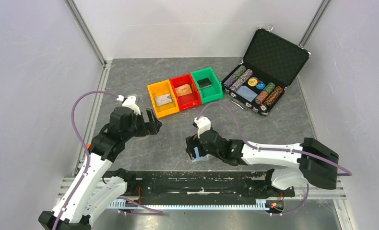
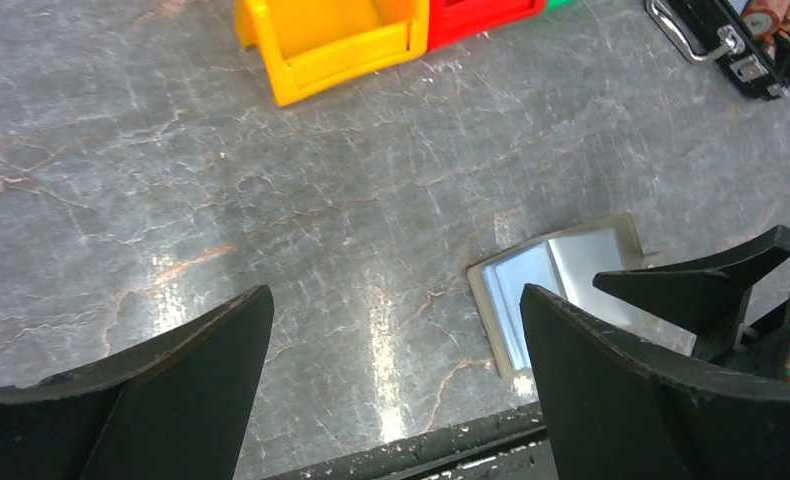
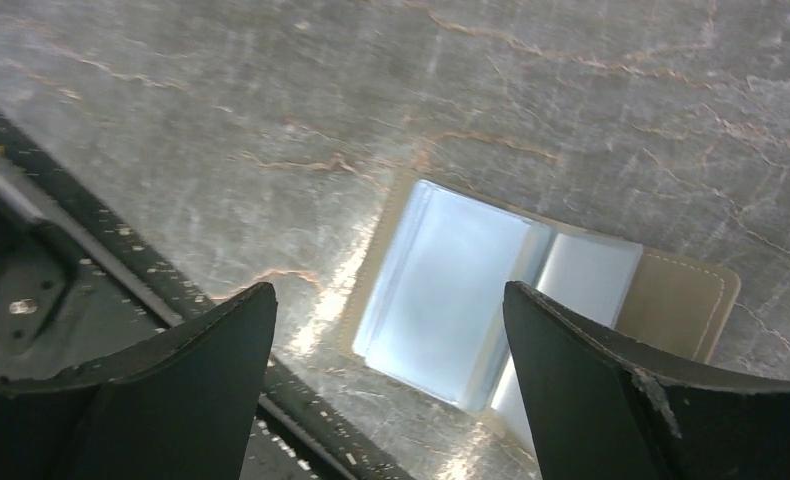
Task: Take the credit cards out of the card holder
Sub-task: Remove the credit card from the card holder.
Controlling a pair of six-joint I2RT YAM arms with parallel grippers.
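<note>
The card holder [image 3: 441,300] lies open and flat on the grey table [image 3: 571,100], close to the near edge. Its light-blue inner panels face up, and the greyish cover shows at one end. My right claw [image 3: 388,292] hangs directly above it with the jaws spread wide, gripping nothing. From my wrist the two fingers frame one blue panel, and I cannot tell whether the tips touch it. My left claw [image 1: 152,123] is also spread wide and empty. It hovers off to the left above bare table, just in front of the yellow bin [image 1: 167,113]. That bin stands in a row with the red bin [image 1: 190,104] and the green bin [image 1: 211,98], all touching side to side. A pale card [image 1: 163,99] lies in the yellow one, an orange-toned card [image 1: 183,89] in the red one and a dark flat item [image 1: 205,82] in the green one. Beyond them to the right, the black chip case [image 1: 274,55] stands open.
</note>
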